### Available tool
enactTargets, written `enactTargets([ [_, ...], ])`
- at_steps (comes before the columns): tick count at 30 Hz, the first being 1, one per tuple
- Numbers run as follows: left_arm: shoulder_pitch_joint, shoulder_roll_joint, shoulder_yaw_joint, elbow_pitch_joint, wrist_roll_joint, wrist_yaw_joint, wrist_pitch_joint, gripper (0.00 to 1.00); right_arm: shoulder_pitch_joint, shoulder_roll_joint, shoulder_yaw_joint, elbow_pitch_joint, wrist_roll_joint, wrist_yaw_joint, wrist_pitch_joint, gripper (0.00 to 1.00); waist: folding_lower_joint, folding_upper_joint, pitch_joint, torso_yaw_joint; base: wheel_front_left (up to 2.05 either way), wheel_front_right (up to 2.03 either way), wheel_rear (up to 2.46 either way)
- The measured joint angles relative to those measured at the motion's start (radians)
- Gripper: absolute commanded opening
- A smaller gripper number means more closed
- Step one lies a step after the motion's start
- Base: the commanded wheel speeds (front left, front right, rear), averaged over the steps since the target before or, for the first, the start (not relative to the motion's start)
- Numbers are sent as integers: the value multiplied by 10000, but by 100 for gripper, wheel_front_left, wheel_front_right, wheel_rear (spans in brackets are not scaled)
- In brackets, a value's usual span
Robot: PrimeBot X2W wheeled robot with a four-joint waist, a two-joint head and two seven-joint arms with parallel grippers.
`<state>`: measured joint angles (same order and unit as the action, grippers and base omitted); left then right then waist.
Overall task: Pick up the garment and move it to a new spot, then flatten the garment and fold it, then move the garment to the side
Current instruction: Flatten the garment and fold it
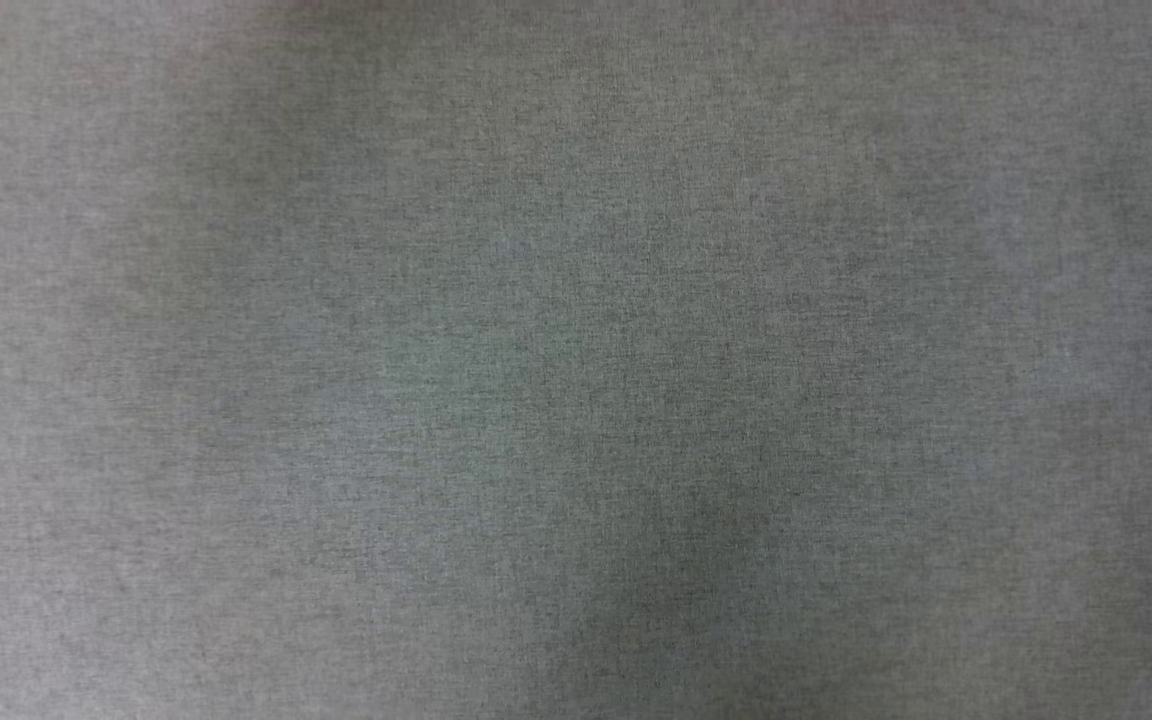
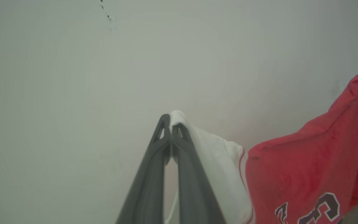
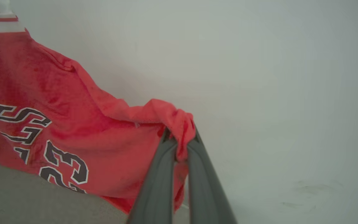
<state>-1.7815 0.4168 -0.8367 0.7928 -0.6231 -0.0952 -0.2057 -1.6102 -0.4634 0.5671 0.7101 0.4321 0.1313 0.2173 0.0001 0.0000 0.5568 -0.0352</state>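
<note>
I am judging the garment as light, soft and limp: it is sagging between my two arms, so hems, seams and corners are giving the safest hold. It is hanging at the lower right of the left wrist view and across the left half of the right wrist view. Mid-frame, the left gripper is pressing its fingers together on the white sleeve, and the right gripper is pinching a bunched red edge

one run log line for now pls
left pincer: shut on sleeve | right pincer: shut on shirt | state: shirt hung between both
</note>
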Motion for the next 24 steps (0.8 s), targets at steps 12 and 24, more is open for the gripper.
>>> enactTargets([
  [12, 4862, 579, -186, -1103, -589, 199, -529, 0, 3271, -88, 1737, -29, 1546, 0, -930, 0, -1, 0, -914, 65, 0, 0, 0],
  [24, 10999, 2330, -293, -5150, -1524, 2000, -422, 0, 7628, -1843, 2397, -1969, 3122, 0, -1156, 0, -2, 0, -2733, 170, 0, 0, 0],
])
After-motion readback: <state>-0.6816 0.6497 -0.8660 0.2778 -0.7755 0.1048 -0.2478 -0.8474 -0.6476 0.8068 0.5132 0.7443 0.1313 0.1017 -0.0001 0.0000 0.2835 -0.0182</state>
